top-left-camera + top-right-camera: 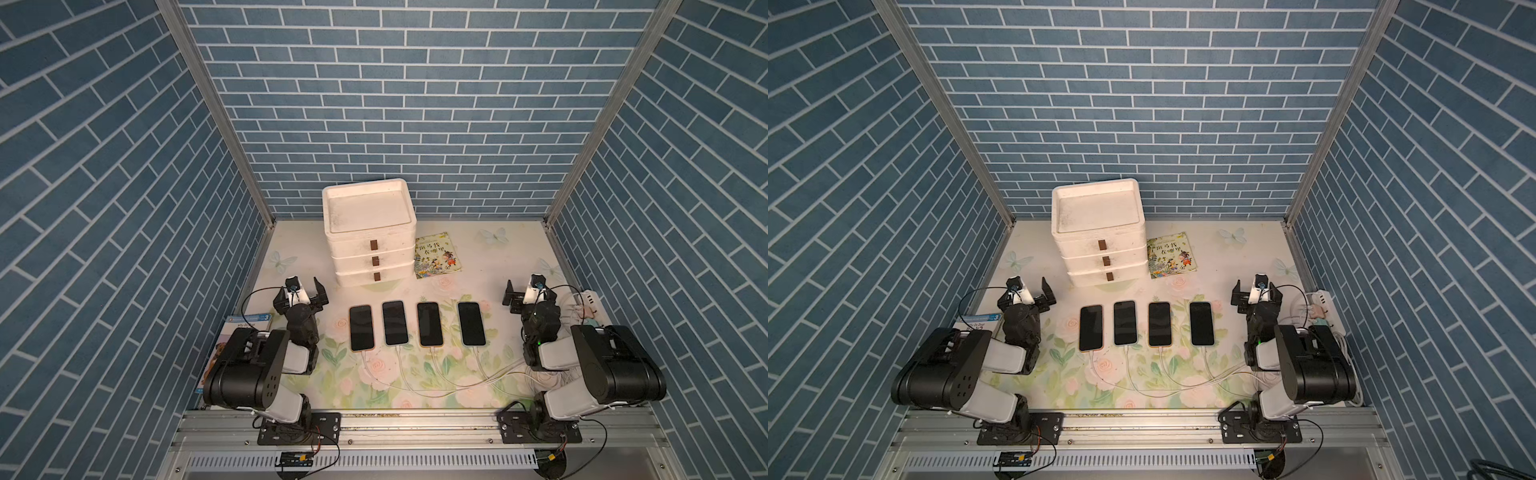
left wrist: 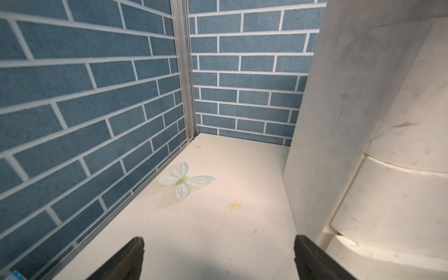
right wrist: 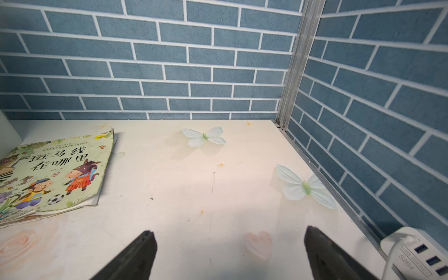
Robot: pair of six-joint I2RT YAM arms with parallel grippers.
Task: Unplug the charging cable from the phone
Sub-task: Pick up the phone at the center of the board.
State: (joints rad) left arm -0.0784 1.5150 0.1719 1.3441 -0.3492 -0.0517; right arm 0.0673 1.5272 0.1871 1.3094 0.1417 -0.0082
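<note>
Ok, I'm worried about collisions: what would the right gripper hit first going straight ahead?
Looks free: the right gripper faces only table, then probably the back wall; the picture book lies aside.

both top views: set high over near edge, whole surface (image 1: pixel 498 257) looked down on | left wrist: low, close, far-left corner (image 2: pixel 194 138) faced | right wrist: low, close, far-right corner (image 3: pixel 276 121) faced | shared: surface
</note>
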